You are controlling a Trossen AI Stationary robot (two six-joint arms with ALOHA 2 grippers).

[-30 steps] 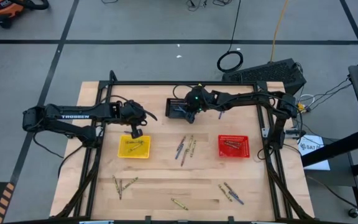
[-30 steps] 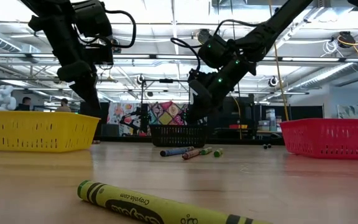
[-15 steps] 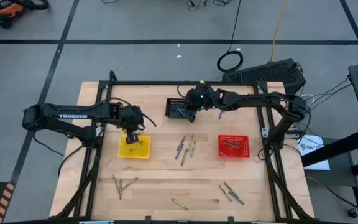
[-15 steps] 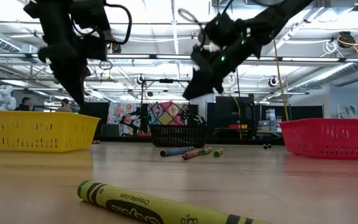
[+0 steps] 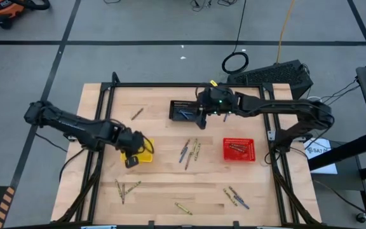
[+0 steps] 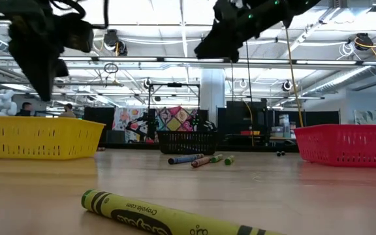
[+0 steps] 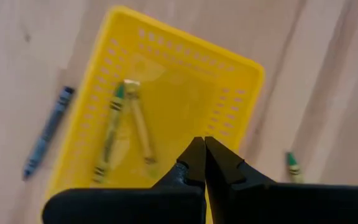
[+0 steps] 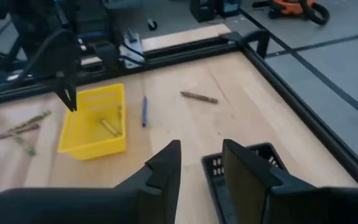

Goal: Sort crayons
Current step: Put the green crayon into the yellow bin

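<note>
Both arms are matte black, built of slim tube links joined by thicker rounded joints, with thin black cables looping along them. The left gripper (image 7: 204, 163) ends in two smooth black fingers that taper to narrow tips, set on a broad rounded black block. The right gripper (image 8: 202, 163) has the same kind of tapering black fingers. A small green light glows on the right arm's wrist housing
</note>
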